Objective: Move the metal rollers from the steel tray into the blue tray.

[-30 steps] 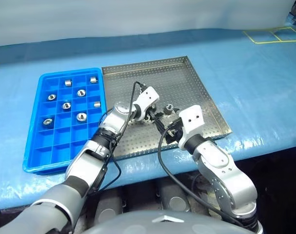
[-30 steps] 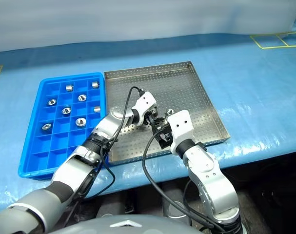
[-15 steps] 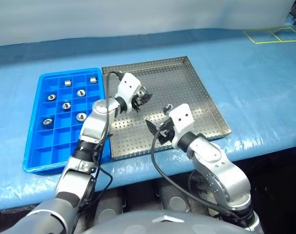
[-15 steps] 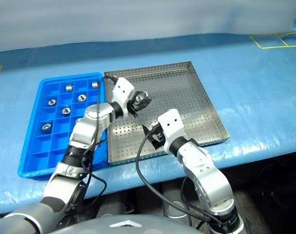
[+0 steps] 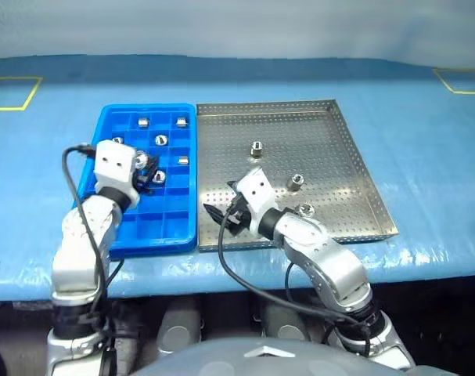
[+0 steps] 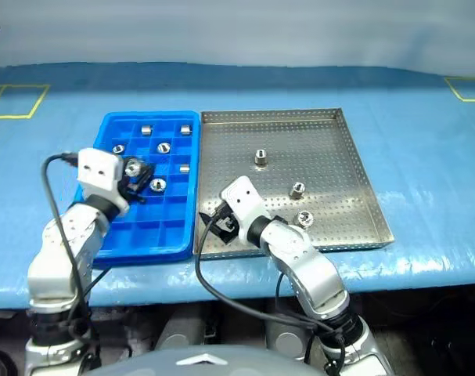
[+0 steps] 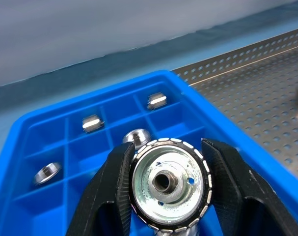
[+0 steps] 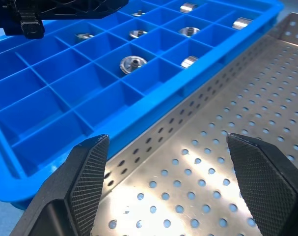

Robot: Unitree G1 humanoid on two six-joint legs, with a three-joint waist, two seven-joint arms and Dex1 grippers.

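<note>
My left gripper [image 5: 146, 173] hovers over the blue tray [image 5: 148, 109], shut on a shiny metal roller [image 7: 169, 183] with a central hole. Several rollers [image 5: 160, 139] lie in the blue tray's far compartments. In the steel tray [image 5: 331, 157] three rollers remain: one towards the far middle [image 5: 257, 149], one at mid right [image 5: 296, 182] and one nearer the front [image 5: 306, 209]. My right gripper [image 5: 221, 216] stands open and empty, low over the steel tray's front left corner, beside the blue tray's wall. Its fingers [image 8: 89, 183] are spread wide.
Both trays lie side by side on a blue-covered table [image 5: 425, 141]. The table's front edge runs just below the trays. Yellow tape squares [image 5: 10, 92] mark the cover at the far left and far right. The blue tray's near compartments [image 8: 50, 105] hold nothing.
The view has swung. My left gripper closed on a roller in the steel tray and carried it left over the blue tray. The right gripper shifted left to the steel tray's front left corner.
</note>
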